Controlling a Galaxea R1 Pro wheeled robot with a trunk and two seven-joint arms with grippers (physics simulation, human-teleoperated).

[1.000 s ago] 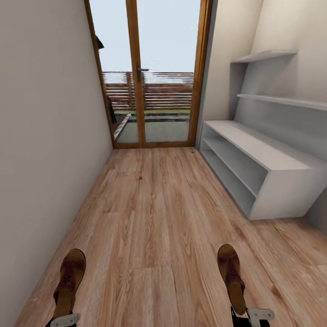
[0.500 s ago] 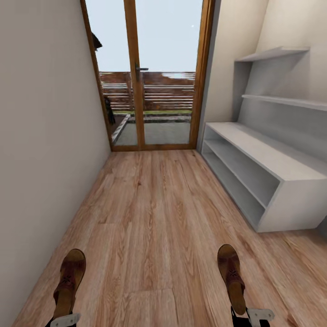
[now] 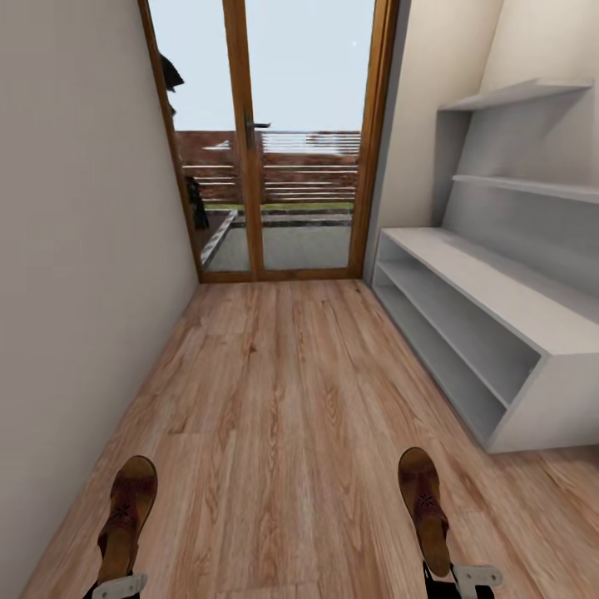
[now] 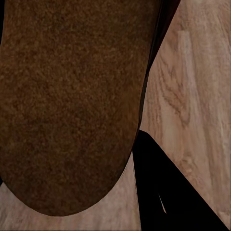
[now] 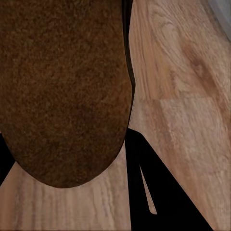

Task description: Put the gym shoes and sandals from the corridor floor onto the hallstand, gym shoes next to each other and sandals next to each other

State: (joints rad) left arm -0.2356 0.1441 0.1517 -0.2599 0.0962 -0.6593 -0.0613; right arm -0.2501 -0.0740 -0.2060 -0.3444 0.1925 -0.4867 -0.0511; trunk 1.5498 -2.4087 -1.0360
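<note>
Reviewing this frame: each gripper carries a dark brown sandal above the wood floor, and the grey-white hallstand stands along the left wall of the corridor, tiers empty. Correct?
One detail is off. In the head view the hallstand stands along the right wall, not the left. The rest holds: the left gripper and right gripper each carry a dark brown sandal above the wood floor, and the tiers are empty.

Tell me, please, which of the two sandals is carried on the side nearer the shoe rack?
The sandal in the right gripper; the shoe rack stands along that side, while the other sandal is by the bare wall.
</note>
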